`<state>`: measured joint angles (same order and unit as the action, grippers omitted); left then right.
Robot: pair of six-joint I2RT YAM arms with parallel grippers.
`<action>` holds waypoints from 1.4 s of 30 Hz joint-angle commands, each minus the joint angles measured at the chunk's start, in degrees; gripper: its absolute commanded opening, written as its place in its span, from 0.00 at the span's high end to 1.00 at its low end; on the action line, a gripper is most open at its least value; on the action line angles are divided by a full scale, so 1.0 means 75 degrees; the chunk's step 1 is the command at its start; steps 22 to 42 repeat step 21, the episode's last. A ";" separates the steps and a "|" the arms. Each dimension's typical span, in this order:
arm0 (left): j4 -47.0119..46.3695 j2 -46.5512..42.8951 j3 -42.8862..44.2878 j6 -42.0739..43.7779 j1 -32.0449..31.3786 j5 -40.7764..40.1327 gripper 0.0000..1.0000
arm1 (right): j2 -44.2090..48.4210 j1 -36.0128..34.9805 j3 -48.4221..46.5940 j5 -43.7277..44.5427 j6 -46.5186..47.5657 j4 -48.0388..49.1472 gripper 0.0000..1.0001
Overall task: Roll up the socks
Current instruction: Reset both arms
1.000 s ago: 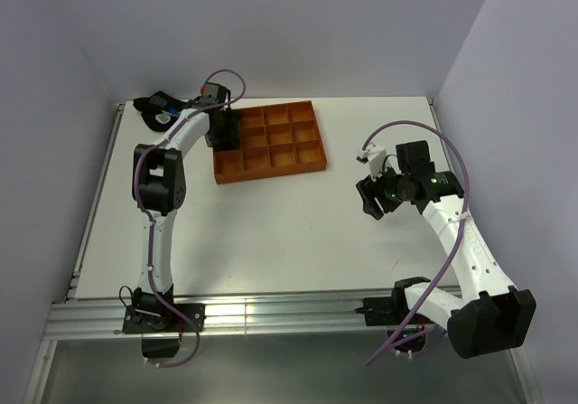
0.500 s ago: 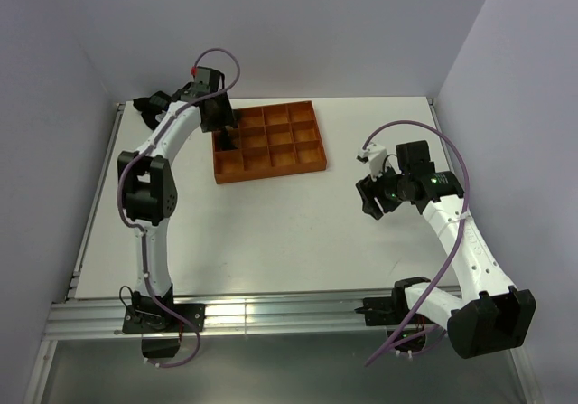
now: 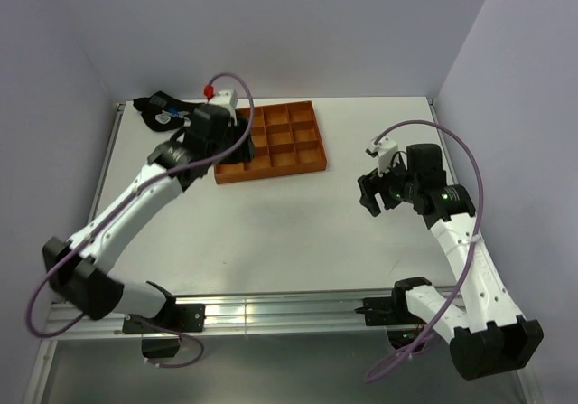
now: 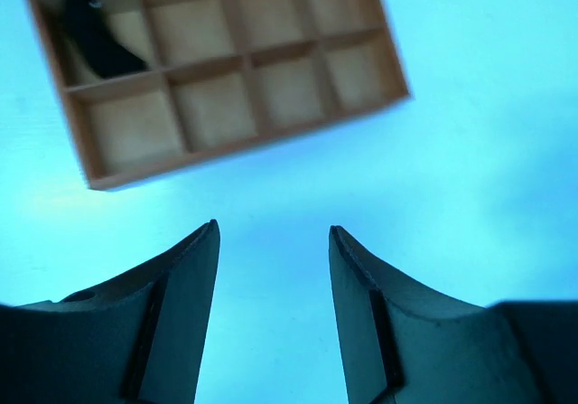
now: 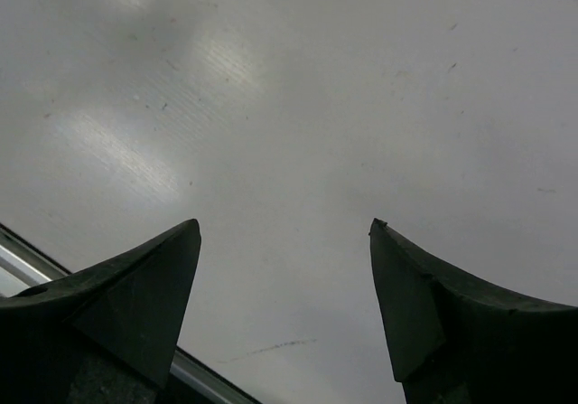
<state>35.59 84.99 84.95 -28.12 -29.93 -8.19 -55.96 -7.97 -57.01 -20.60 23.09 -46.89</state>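
Observation:
An orange tray (image 3: 289, 146) of square cells lies at the back of the table, and the left wrist view shows it too (image 4: 235, 142). Dark sock fabric (image 4: 95, 38) lies in a cell at the tray's far left; its pattern is too dark to tell. In the top view my left arm hides that cell. My left gripper (image 3: 237, 151) (image 4: 273, 232) hangs open over bare table just short of the tray's edge, with nothing between its fingers. My right gripper (image 3: 372, 196) (image 5: 284, 225) is wide open over bare table at the right, holding nothing.
A dark sock bundle with blue and white marks (image 3: 158, 113) lies at the back left corner. Walls close the table on three sides. A metal rail (image 3: 271, 312) runs along the near edge. The right wrist view shows a table edge (image 5: 27, 264).
My left arm has dropped from an upright bend to a low stretch, and its gripper has drawn back from the tray's left cells. My right gripper has opened wider.

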 commanded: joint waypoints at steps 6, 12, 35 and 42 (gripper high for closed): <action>-0.2284 -0.3560 -0.3856 0.0116 -0.0966 0.0376 0.42 | 0.1239 0.0054 0.0453 0.0028 -0.0606 0.1013 0.13; -0.1479 -0.3797 -0.3686 0.0139 -0.1305 0.0202 0.44 | 0.1556 0.0054 0.0828 0.0052 -0.0969 0.1307 0.10; -0.1207 -0.4405 -0.4118 0.0304 -0.1728 -0.0022 0.43 | 0.1708 0.0043 0.1156 0.0250 -0.1215 0.1658 0.08; -0.1207 -0.4405 -0.4118 0.0304 -0.1728 -0.0022 0.43 | 0.1708 0.0043 0.1156 0.0250 -0.1215 0.1658 0.08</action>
